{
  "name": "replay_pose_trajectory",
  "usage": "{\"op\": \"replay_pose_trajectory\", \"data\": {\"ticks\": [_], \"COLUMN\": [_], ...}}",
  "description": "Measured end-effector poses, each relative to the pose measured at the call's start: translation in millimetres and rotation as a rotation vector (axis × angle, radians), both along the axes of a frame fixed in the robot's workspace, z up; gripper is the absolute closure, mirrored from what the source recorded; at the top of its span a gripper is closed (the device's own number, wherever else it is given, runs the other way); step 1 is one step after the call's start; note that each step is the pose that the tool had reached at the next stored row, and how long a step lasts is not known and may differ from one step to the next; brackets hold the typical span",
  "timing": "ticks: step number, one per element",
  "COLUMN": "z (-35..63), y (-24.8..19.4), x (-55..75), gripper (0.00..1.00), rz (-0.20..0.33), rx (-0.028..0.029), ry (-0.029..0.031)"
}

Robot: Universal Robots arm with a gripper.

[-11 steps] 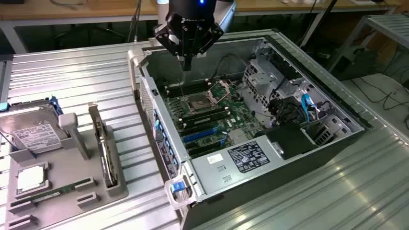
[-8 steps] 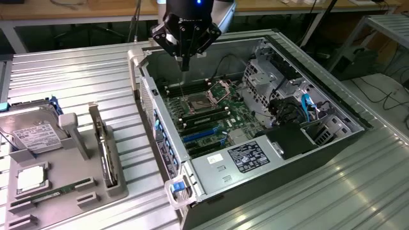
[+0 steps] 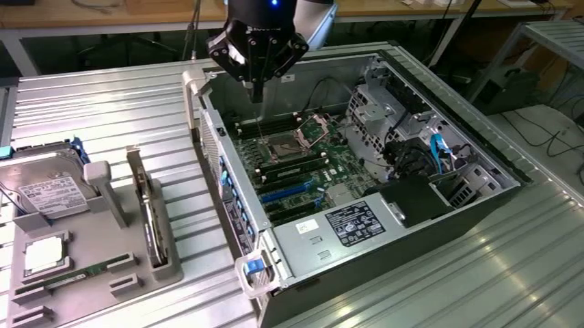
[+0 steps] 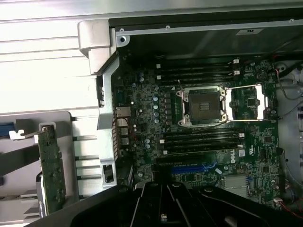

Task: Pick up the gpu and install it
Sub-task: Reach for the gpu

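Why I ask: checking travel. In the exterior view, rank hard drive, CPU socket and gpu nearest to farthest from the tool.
1. CPU socket, inside the case, near the tool.
2. gpu, upright in its stand, exterior view's left.
3. hard drive, farther left.

One robot arm carries one pincer [image 3: 257, 97]. One worktop [image 3: 109, 102] of ribbed metal bears two large things: one open computer case [image 3: 365, 280] and one grey parts holder [image 3: 100, 270]. The holder carries four parts, one of each kind: one gpu [image 3: 148, 219] standing on edge, one hard drive [image 3: 46, 195] with a white label, one square silver processor chip [image 3: 43, 254], and one narrow green memory stick [image 3: 68, 280]. Inside the case there is one motherboard [image 4: 142, 94], with one open processor socket [image 4: 202, 106] and two banks of memory slots, one on each side of that socket. One power supply [image 3: 351, 225] with one label lies in the case.
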State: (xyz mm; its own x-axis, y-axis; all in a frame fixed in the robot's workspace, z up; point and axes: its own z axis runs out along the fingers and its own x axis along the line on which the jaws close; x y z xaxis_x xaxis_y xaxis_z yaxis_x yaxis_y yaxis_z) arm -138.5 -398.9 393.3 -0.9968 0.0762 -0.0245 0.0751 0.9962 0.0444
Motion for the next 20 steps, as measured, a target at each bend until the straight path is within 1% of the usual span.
{"op": "replay_pose_trajectory", "data": {"ticks": [8,15,20], "z": [0.0,-0.1,0.0], "y": [0.0,0.0,0.0], "x": [-8.6,-21.8,-26.4], "gripper": [0.89,0.89,0.89], "rz": [0.0,0.0,0.0], "rx": [-0.0001,0.0001,0.0], "ry": [0.0,-0.0001,0.0]}}
